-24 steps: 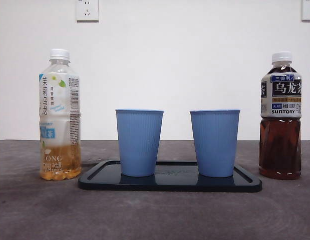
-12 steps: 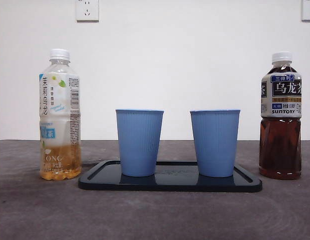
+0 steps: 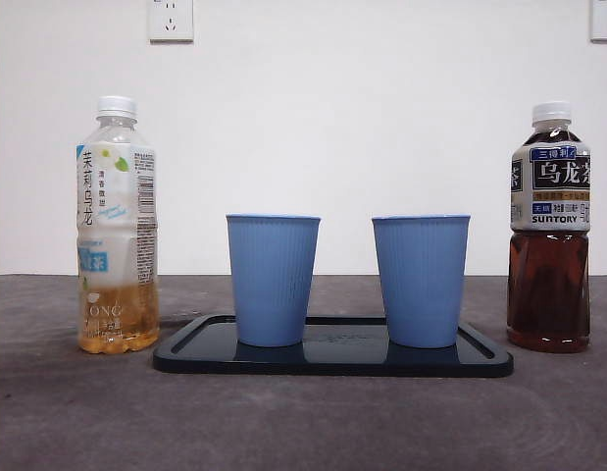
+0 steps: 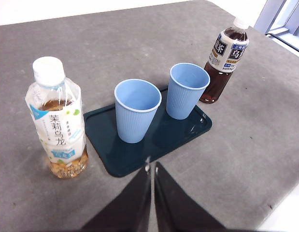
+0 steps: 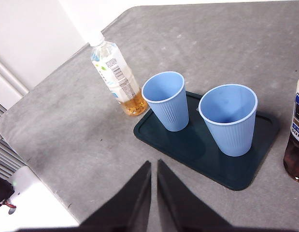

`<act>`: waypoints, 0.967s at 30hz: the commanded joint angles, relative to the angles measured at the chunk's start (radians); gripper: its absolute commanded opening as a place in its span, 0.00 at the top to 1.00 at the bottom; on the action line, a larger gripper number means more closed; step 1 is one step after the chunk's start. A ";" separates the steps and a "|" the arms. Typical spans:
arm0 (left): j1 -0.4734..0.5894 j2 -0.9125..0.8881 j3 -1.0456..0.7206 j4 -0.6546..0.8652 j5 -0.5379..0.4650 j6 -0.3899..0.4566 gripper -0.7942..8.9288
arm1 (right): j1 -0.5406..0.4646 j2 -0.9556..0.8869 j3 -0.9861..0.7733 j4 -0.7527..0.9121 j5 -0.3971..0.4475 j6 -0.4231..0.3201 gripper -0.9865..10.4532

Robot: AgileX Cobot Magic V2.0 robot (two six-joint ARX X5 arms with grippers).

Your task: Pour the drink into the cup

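Observation:
Two empty blue ribbed cups [image 3: 273, 280] [image 3: 421, 280] stand upright on a dark tray [image 3: 332, 361]. Left of the tray stands a capped bottle of pale jasmine tea [image 3: 117, 228], about a quarter full. A capped bottle of dark oolong tea [image 3: 549, 231] stands right of the tray. In the left wrist view my left gripper [image 4: 152, 166] hangs shut, high above the table before the tray [image 4: 183, 133], with the pale bottle [image 4: 57, 118] nearest. My right gripper [image 5: 153, 165] is also shut and raised, short of the tray [image 5: 255, 166]. Neither gripper holds anything, and neither shows in the front view.
A white wall with two power sockets [image 3: 171, 20] [image 3: 604, 20] backs the grey table. In the right wrist view the table's edge [image 5: 38, 166] runs close by, and in the left wrist view the edge [image 4: 284, 203] shows at one corner.

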 commanded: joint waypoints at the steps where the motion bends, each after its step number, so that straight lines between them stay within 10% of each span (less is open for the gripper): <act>1: 0.021 -0.009 0.007 0.017 0.006 0.001 0.91 | 0.004 0.005 0.013 0.010 -0.001 -0.012 0.90; 16: 0.480 -0.377 -0.579 0.432 0.005 0.040 0.91 | 0.004 0.005 0.013 0.010 -0.001 -0.012 0.90; 29: 0.529 -0.502 -0.857 0.608 -0.101 -0.023 0.91 | 0.004 0.005 0.013 0.010 -0.001 -0.012 0.90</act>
